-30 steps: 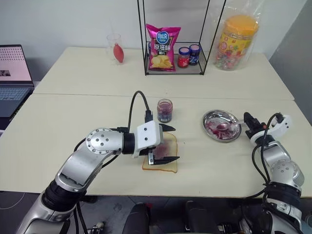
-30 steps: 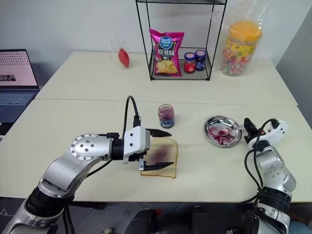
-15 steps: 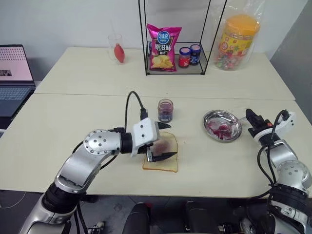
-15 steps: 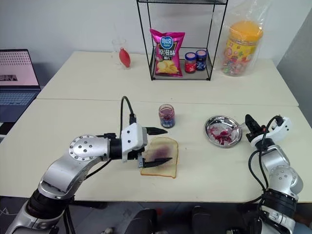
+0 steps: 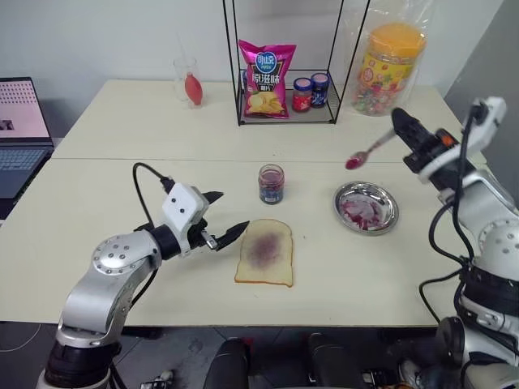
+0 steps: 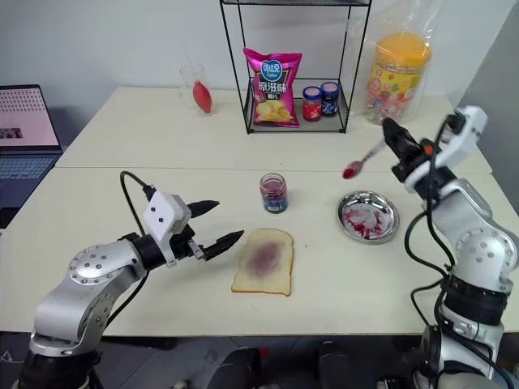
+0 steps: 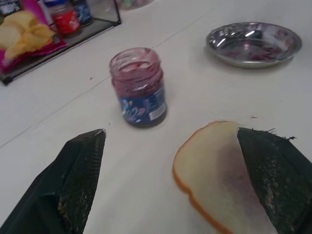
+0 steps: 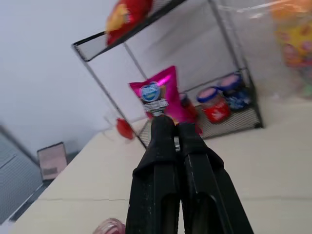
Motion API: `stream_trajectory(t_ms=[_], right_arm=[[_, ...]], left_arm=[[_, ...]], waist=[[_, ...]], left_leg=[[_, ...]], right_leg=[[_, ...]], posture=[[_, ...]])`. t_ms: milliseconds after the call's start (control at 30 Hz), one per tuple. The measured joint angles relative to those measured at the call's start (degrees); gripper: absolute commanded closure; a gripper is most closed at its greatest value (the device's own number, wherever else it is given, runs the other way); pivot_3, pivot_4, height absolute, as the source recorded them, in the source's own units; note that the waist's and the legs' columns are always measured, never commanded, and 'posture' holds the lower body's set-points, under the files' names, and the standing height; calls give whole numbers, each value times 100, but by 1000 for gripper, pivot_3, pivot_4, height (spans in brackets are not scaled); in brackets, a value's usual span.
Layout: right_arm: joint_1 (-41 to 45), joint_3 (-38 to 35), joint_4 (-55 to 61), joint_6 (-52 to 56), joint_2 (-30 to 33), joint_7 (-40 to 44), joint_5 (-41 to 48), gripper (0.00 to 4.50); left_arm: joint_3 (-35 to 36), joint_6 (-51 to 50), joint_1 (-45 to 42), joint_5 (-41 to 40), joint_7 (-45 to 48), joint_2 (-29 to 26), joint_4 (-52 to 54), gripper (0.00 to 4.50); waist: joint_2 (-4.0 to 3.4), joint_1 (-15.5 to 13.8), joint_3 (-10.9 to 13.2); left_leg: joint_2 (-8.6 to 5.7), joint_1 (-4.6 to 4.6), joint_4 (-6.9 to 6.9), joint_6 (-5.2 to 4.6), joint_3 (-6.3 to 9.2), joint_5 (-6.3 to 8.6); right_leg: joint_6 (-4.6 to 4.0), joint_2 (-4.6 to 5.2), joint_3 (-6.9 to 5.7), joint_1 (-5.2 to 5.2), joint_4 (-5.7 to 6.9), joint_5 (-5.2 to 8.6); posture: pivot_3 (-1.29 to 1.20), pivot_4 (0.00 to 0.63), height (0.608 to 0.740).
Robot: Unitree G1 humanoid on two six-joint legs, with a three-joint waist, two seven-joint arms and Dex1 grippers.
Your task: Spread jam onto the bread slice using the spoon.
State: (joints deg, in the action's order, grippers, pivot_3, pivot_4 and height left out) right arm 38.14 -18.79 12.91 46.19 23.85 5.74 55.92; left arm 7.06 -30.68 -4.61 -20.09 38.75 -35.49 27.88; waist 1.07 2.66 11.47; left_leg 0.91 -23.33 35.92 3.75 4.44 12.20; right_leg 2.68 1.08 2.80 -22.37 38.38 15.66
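The thin, stiff spoon (image 5: 366, 152) is pinched by its handle in the right hand (image 5: 403, 128); left hand (image 5: 221, 219) gapes wide.

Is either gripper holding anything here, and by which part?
The right gripper is shut on the spoon, gripping the handle end, with the jam-stained bowl held in the air above the table. The left gripper is open and holds nothing.

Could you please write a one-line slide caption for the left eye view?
Right gripper holds the jam-tipped spoon above the steel plate; open left gripper waits beside the bread slice.
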Motion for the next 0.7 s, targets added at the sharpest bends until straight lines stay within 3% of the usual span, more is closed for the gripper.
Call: stream_trajectory(t_ms=[200,333,700], right_arm=[[845,1273,-691,-420,-292,694,-1009,4491],[1223,1717,-1393,-883,-635,1155,-1605,4491],[1438,2184,-2740,-1998,-1154,1912,-2819,4491]], left_arm=[[274,22,541,-22,-190,53,108,0],[363,22,605,-23,-244,65,116,0],[212,-11,415,-28,-323,86,148,0]], waist=[[6,-53,-1],[6,-84,-1],[6,-78,-1]], left_leg=[[-3,-1,5,0,9,0],[-3,0,7,1,8,-1],[-3,-1,3,1,8,-1]], right_leg=[[-15,2,-11,-5,24,9],[-17,2,-12,-5,26,9],[-19,2,-12,-22,48,9]], posture=[[0,150,740],[0,150,740],[0,150,740]])
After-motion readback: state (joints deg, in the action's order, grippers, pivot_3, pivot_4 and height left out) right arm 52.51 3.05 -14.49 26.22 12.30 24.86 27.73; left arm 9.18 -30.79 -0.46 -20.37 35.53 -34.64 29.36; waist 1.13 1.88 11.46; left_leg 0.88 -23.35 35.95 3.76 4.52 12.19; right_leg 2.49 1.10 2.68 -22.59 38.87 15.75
